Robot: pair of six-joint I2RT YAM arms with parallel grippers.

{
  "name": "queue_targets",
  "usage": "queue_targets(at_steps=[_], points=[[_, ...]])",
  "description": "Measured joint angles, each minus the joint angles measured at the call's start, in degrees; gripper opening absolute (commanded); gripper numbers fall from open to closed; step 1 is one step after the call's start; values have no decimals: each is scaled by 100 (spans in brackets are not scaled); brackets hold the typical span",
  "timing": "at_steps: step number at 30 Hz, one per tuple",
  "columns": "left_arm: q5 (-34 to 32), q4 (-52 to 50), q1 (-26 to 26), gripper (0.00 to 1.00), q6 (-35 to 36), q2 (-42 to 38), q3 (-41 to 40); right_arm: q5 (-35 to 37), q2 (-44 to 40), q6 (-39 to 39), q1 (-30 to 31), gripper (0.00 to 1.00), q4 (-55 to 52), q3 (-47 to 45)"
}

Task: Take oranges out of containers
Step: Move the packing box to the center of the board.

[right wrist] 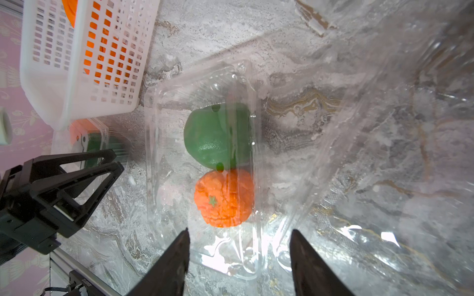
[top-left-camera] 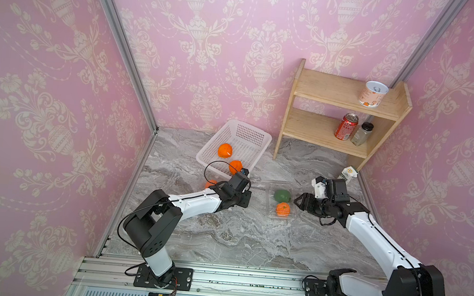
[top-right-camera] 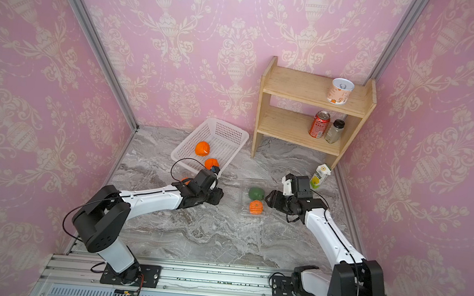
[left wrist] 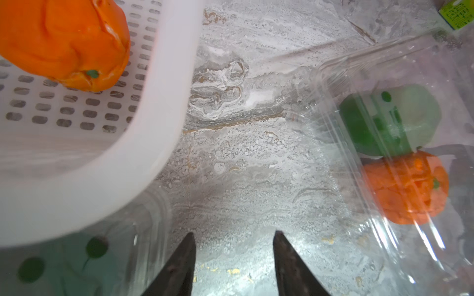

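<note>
Left gripper [left wrist: 232, 234]: fingers apart, only bare marble between them; low over the tabletop [top-left-camera: 222, 235], between the basket and the middle container.
Right gripper [right wrist: 239, 230]: fingers spread, clamped on nothing; tips just beside the orange end of the middle container.
Basket [top-left-camera: 243, 125]: white, perforated, holding two oranges [top-left-camera: 225, 150] [top-left-camera: 235, 167].
Middle container [right wrist: 151, 143]: clear plastic, on the marble between the two grippers; inside lie a green fruit [top-left-camera: 282, 195] and the stem-marked orange [right wrist: 224, 197], touching each other.
Container by the basket [left wrist: 143, 230]: clear, just beside the basket's near corner; a third orange [top-left-camera: 210, 183] shows at it, half hidden behind the left arm, with something green next to it.
Third container [right wrist: 372, 153]: clear plastic, on the far side of the middle one from the basket.
Juice carton [top-left-camera: 348, 173]: upright at the foot of the wooden shelf [top-left-camera: 337, 96].
</note>
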Motion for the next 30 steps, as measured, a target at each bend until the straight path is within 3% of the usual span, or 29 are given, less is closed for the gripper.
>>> queue_targets(at_steps=[7, 14, 30], points=[[4, -33, -4, 63, -52, -796, -37, -94, 0, 164, 155, 61, 308, -232], [42, -44, -74, 81, -262, -1156, -258, -28, 24, 236, 446, 60, 433, -358], [122, -48, -74, 87, -562, -1351, -584, 48, 153, 745, 1532, 61, 1113, -503]])
